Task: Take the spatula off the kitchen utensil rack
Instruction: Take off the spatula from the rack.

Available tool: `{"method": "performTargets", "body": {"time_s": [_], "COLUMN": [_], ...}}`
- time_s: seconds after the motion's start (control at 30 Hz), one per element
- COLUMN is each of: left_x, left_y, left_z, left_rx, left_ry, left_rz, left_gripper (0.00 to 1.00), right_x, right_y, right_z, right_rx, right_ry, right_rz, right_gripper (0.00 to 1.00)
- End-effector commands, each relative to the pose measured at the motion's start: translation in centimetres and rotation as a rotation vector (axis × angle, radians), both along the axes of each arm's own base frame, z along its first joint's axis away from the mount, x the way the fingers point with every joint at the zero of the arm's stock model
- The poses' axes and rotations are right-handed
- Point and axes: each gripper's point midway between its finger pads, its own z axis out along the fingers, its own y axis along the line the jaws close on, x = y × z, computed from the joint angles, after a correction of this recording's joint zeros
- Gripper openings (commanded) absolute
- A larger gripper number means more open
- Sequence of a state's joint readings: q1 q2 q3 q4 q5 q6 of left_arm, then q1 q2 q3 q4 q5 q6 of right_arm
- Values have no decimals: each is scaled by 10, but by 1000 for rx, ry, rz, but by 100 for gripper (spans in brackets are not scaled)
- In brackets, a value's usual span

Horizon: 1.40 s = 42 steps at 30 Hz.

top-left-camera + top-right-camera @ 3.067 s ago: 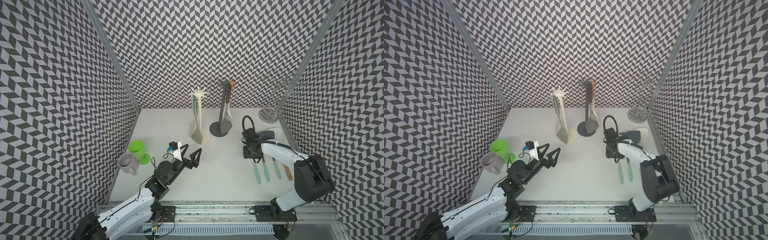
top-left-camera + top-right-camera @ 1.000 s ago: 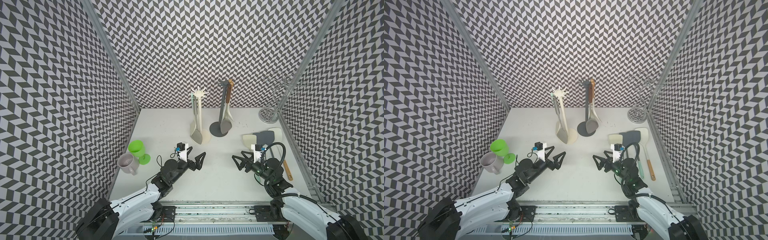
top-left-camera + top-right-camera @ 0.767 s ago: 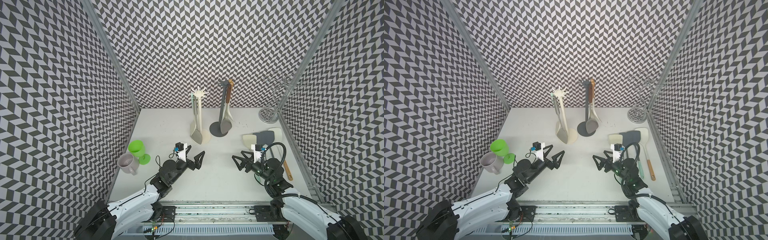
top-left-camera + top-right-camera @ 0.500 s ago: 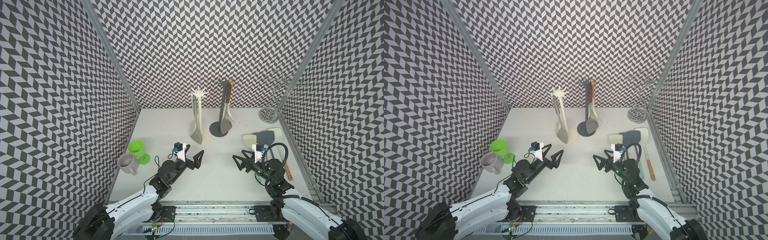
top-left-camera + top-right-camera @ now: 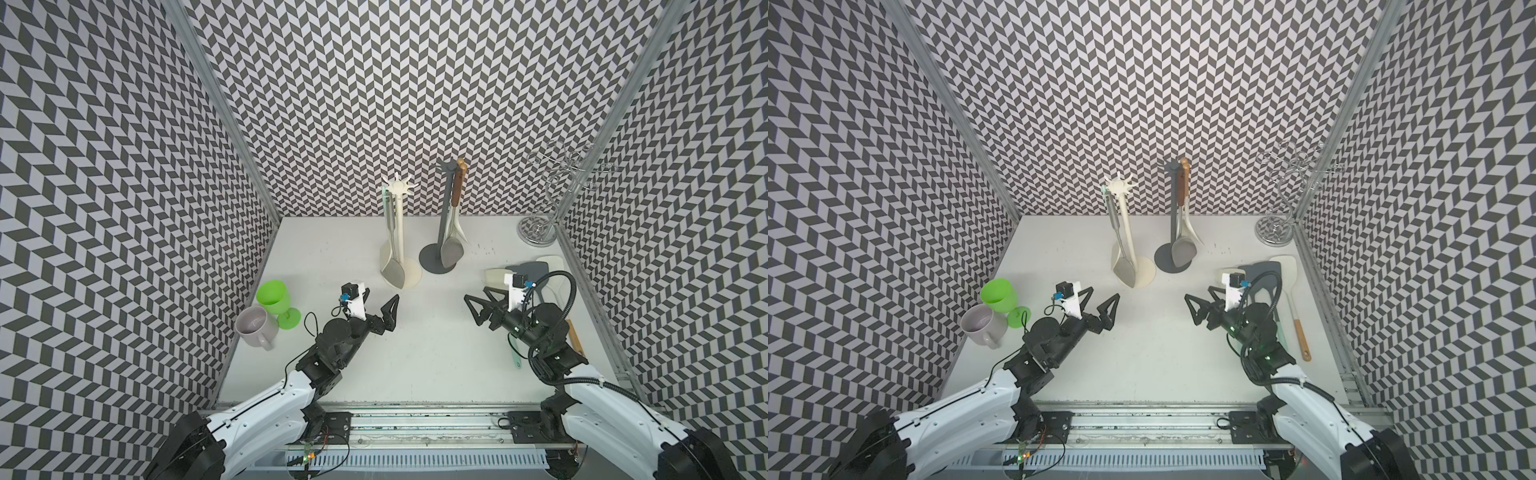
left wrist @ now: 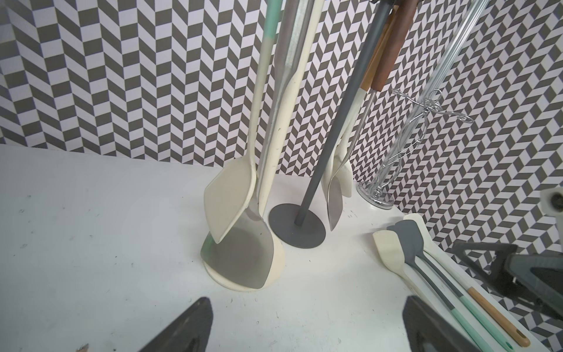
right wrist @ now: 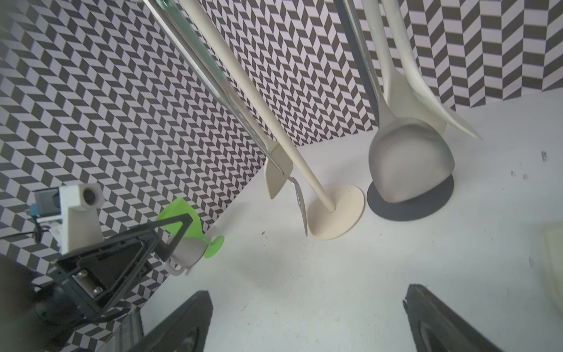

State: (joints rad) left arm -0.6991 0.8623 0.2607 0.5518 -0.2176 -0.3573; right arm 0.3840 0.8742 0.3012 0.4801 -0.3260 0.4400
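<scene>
Spatula [image 5: 1125, 270] beyond left hand [image 5: 1102, 296], apart

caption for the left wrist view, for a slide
Left gripper, jaws open, facing the cream rack and grey rack, each hung with spatulas; loose spatulas lie on the table.

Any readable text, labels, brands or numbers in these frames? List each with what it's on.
None readable.
No print shows on the cream utensil rack, the grey utensil rack, the metal spatula hanging on the cream one, the loose spatulas, the green goblet or the grey mug.
Small board at the front rail: too small to read.
</scene>
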Motion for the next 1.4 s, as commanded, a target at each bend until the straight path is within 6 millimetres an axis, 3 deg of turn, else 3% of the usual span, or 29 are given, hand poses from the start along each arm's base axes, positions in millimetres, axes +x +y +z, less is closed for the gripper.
{"method": "performTargets", "body": {"time_s": [0.0,0.23,0.67,0.87,1.13,1.37], "left_x": [9,17,26,24,0,-23], "left_y": [7,20,29,28,25,22], "left_z": [7,0,-13,-10,14,33], "left_rx": [-24,-80,-138,-164,-228,-246], "left_ry": [8,60,116,106,-12,-141], "left_rz": [35,41,15,-4,-101,-186], "left_gripper": [99,99,99,99,99,99], "right_x": [19,50,56,64,91,127], "right_y": [-7,-15,-5,4,12,20], "right_z": [33,56,81,96,112,115], "right_rx": [39,57,56,33,-49,-106], "right_ry": [-54,-46,-187,-252,-324,-356], "right_rz": [-82,-193,-149,-119,-131,-130], "right_gripper": [100,100,99,92,72,66]}}
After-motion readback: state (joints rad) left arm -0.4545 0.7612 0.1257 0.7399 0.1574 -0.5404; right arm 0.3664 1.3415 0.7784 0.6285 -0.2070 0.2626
